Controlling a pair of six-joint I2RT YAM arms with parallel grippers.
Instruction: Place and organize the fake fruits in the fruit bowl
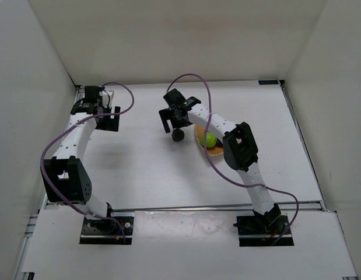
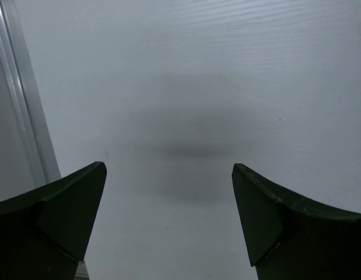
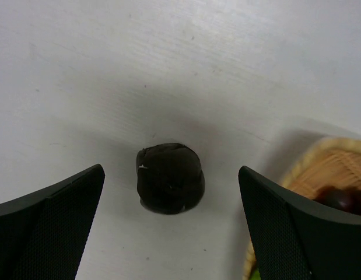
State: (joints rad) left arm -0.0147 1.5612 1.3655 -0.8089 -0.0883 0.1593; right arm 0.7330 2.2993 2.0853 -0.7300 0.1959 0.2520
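Observation:
A small dark purple-black round fruit lies on the white table, just left of the fruit bowl. My right gripper hovers over it, open, fingers on either side and apart from it. In the top view the same fruit sits under that gripper. The wicker bowl holds a lime-green round fruit and a dark red-purple grape bunch, partly hidden by the right arm. My left gripper is open over bare table at the far left, nothing between its fingers.
White walls enclose the table on the left, back and right. A metal rail runs along the table's left edge close to the left gripper. Purple cables loop over both arms.

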